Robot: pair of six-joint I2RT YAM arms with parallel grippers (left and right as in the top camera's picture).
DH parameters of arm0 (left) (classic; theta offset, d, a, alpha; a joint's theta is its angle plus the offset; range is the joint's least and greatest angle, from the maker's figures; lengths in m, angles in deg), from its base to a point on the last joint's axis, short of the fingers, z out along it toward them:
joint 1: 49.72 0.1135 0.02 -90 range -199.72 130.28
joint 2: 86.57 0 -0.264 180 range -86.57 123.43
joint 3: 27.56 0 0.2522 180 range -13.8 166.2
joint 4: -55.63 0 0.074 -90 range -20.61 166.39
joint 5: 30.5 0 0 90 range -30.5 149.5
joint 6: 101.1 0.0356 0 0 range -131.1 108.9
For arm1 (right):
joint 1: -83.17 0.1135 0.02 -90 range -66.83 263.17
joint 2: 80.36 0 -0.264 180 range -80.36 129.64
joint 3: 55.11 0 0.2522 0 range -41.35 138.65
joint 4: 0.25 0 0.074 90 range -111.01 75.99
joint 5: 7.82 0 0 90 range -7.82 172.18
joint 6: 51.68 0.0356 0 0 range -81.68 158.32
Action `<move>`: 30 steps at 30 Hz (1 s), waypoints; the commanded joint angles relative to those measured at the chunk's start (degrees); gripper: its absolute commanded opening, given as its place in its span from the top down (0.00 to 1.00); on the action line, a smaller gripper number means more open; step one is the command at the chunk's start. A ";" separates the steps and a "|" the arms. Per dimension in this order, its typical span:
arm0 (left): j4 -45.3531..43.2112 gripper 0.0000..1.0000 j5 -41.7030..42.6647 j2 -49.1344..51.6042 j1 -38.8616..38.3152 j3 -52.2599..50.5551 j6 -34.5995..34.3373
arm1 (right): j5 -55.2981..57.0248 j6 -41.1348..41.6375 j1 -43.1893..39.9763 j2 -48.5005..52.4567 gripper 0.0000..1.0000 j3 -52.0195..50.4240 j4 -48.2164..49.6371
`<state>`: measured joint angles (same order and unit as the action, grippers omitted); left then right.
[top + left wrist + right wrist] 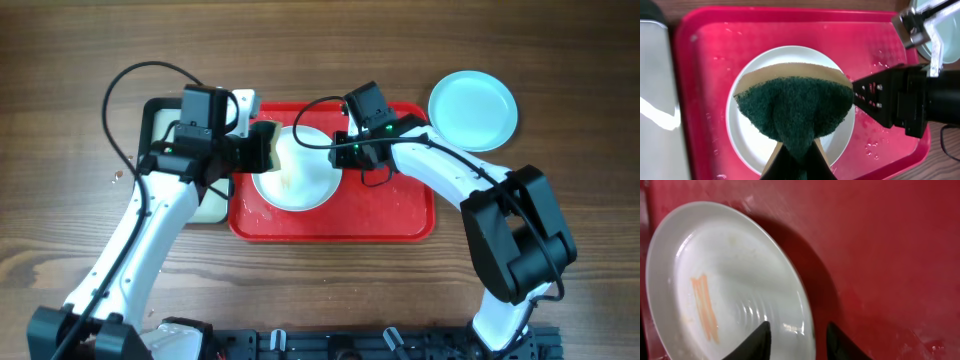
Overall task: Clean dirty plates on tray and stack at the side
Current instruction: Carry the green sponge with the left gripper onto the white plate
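**A:** Where does the white plate [305,182] sit from your right jaws?

**B:** Its near rim runs straight up between them. On the right wrist camera I see one finger over the plate's inside and the other over the bare red tray [400,215]. The right gripper [799,342] is partly parted, with daylight on both sides of the rim, so I'd call it straddling the rim, not pinching it.

**A:** And the left?

**B:** The left gripper [796,161] is clamped on the sponge [795,110], green side towards the left wrist camera. The sponge fans out ahead of the jaws over the middle of the plate. I can't tell whether it presses on the surface.

**A:** Which arm is nearer the dirt?

**B:** The left, I think. The orange smear [705,307] lies on the plate's floor, well to the inner side of my right jaws and towards the left arm's side. It runs roughly parallel to the stretch of rim between my fingers. From overhead the two grippers face each other across the plate, sponge side against rim side.

**A:** So what does the next move turn on?

**B:** On the rim staying between the right fingers. If I close, it should be square across the rim, to steady the plate for scrubbing. The turquoise plate [473,108] waits off the tray, behind the right gripper.
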<state>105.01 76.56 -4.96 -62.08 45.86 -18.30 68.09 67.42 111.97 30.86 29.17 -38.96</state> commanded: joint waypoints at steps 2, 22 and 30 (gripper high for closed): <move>-1.55 0.96 -1.31 2.93 -2.99 1.01 -3.93 | 6.45 -4.79 0.13 0.98 0.67 -0.48 2.51; -2.71 0.96 -9.73 12.31 -6.19 0.98 -13.03 | 6.58 -4.94 2.38 0.98 0.96 -2.73 3.69; -2.21 0.96 -12.28 14.84 -6.19 0.90 -16.02 | 6.58 -2.99 2.38 0.98 0.96 -2.78 3.26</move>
<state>102.71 66.18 8.19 -68.01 45.86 -32.05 73.86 63.53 114.26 30.97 26.61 -35.59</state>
